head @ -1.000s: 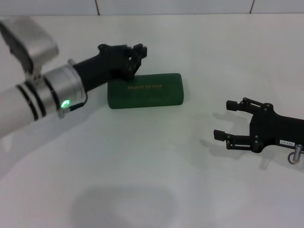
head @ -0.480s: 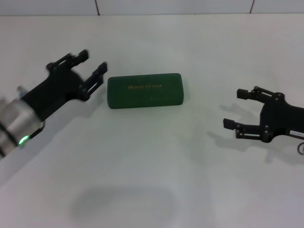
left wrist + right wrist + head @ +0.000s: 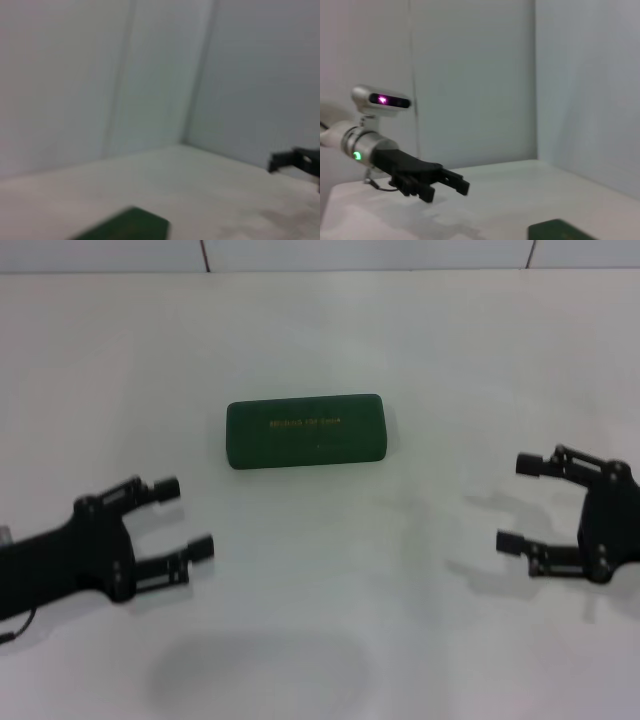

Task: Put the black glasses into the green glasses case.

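From my head camera the left gripper is at about eight o'clock above the white table, its arm cut off by the frame edge so I see only the black wrist and two fingers, spread wide with nothing between them, pointing toward two o'clock. The green glasses case lies near the centre, a touch toward twelve o'clock, lid shut, gold lettering on top too small for me to read. It lies lengthwise across the view and is well apart from both grippers, with bare table all round it. I cannot find the black glasses in any view; with the lid down I cannot see inside the case. The right gripper moves above the table at about four o'clock, its body clipped by the frame edge, fingers parted wide and empty, pointing toward nine o'clock. The left wrist view is soft: I make out only a corner of the green case against the table, pale wall panels behind, and the tip of the right gripper far off. The right wrist view shows the left gripper at the end of its silver arm, and a sliver of the case cut off at the frame edge.
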You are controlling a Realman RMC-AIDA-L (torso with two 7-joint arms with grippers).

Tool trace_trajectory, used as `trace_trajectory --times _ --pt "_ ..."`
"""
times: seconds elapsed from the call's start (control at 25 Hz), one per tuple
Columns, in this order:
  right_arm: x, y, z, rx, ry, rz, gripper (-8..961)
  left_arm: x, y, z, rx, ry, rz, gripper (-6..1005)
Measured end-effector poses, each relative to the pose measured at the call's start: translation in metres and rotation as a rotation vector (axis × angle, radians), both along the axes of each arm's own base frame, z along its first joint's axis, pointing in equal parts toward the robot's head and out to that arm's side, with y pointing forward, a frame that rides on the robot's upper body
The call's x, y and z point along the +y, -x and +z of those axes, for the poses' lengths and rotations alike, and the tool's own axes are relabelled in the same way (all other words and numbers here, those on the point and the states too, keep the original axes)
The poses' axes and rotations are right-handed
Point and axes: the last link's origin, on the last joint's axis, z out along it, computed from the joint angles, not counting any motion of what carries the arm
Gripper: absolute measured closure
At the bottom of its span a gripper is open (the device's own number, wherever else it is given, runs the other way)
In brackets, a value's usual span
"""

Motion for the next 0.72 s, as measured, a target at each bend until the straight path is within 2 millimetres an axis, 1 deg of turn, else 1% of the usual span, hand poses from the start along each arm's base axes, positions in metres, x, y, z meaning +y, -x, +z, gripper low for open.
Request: trace_trajectory --times 0.16,0.28,0.44,0.56,0.72 --pt "-0.012 -0.006 -0.003 -0.020 0.049 0.007 67 -0.007 0.004 -0.005 0.054 0.055 -0.021 130" --pt "-0.016 -0.007 -0.009 -0.025 0.074 0.005 67 -0.008 0.006 -0.003 0.066 0.060 -0.030 124" --pt "-0.022 -0.009 -0.012 -0.017 0.097 0.003 67 -0.014 0.001 -0.002 0.053 0.125 -0.078 120" --pt "-0.024 -0.011 -0.009 -0.021 0.092 0.003 67 -0.018 0.001 0.003 0.045 0.146 -0.096 120" --pt "-0.022 -0.012 -0.004 -0.037 0.088 0.014 67 -0.018 0.005 0.011 0.062 0.129 -0.091 120"
